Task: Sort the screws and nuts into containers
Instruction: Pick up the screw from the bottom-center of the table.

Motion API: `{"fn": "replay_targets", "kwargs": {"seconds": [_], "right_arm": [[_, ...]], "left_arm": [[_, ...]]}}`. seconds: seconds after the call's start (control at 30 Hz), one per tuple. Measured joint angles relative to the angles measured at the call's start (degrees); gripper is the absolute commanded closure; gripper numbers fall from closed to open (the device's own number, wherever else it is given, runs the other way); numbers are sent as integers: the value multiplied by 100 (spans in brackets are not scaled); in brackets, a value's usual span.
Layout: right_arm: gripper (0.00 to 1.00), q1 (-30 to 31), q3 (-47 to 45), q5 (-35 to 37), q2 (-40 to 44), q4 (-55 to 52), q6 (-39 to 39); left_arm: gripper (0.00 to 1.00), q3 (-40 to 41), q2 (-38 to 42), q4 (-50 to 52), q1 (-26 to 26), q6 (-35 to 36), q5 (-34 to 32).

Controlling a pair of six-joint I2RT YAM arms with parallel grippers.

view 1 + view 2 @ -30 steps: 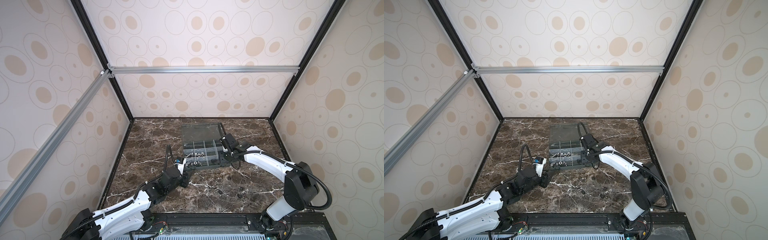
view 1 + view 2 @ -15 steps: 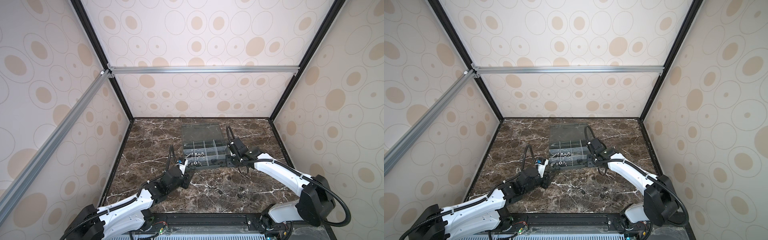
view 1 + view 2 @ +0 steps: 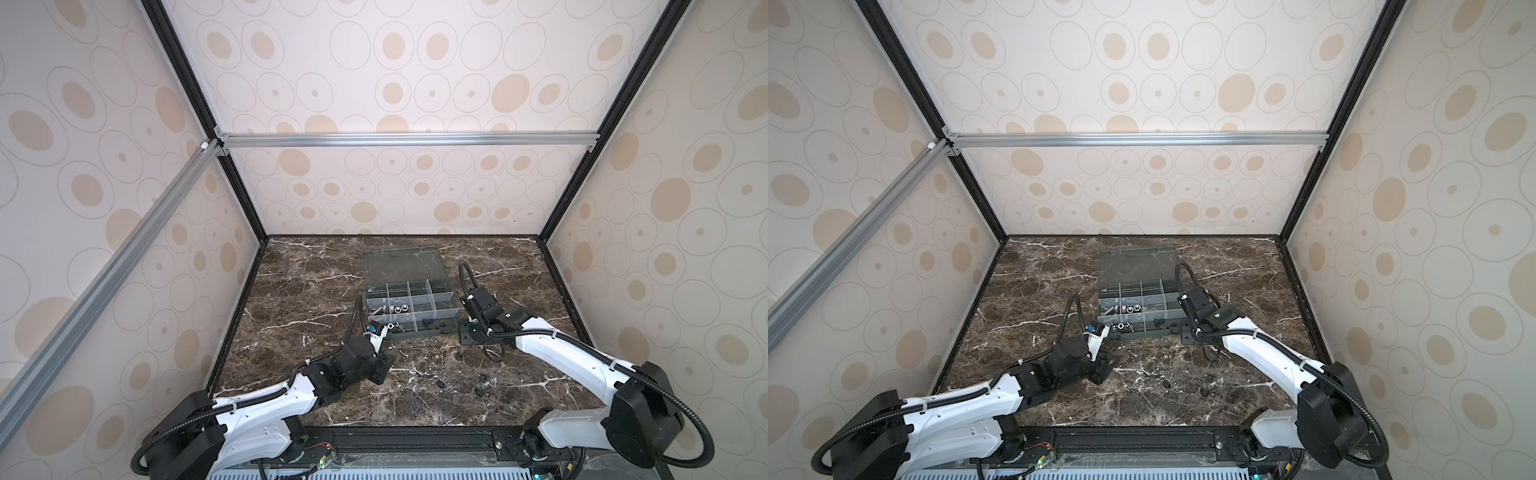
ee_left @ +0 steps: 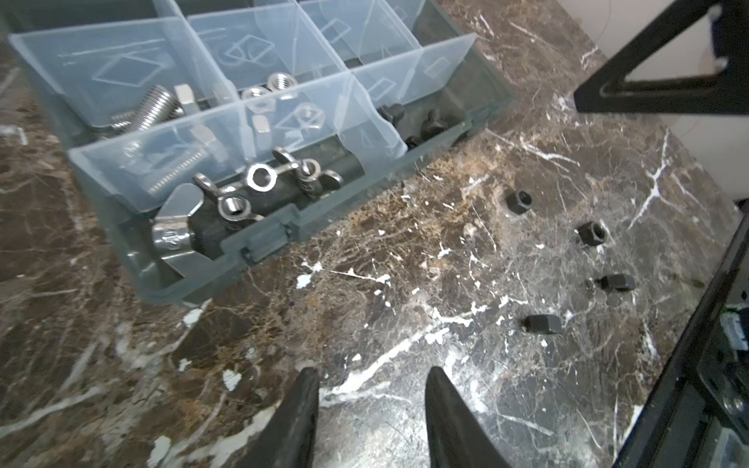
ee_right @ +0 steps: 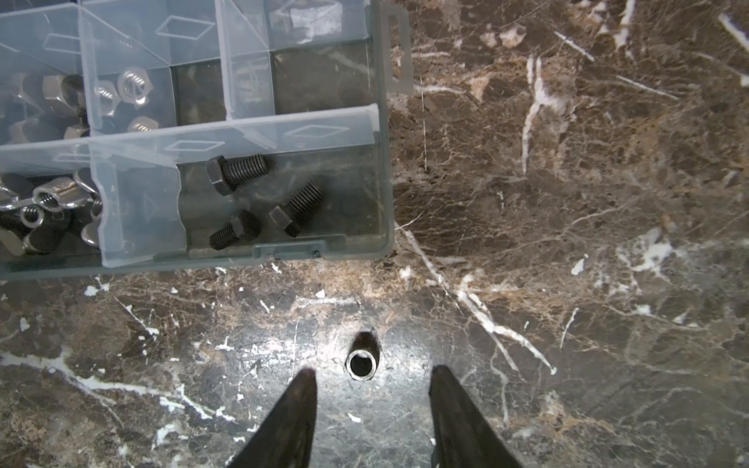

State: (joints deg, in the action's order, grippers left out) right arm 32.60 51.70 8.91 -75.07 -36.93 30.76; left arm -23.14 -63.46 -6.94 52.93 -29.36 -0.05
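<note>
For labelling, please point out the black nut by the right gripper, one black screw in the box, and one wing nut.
black nut [image 5: 349, 366]: right wrist view, shiny rim.
black screw [image 5: 247, 167]: right wrist view, threaded shank.
wing nut [image 4: 223, 207]: left wrist view, hub rim.

No legible text or labels

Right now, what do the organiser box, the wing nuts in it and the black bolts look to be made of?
The organiser box: smoky-grey translucent plastic, glossy; the marbled table shows through its floor. The wing nuts: bare metal, probably steel, polished, with bright mirror-like glints. The black bolts: likely metal under a matte black coating; crisp threads, no shine, so unsure.
</note>
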Motion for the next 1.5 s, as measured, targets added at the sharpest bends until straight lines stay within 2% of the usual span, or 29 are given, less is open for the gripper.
{"fn": "replay_targets", "kwargs": {"seconds": [0.3,0.8,1.13,1.5], "right_arm": [[51,-11,-195,17,79,-4,96],[51,-48,-282,15,188,2,116],[51,-59,-356,15,271,7,122],[51,-120,-363,15,313,4,122]], "left_arm": [[54,-826,-1189,-20,723,22,61],[52,-2186,-2903,267,1351,72,756],[52,-2892,-3536,833,1635,238,549],[56,-3268,-3954,1156,1766,415,249]]}}
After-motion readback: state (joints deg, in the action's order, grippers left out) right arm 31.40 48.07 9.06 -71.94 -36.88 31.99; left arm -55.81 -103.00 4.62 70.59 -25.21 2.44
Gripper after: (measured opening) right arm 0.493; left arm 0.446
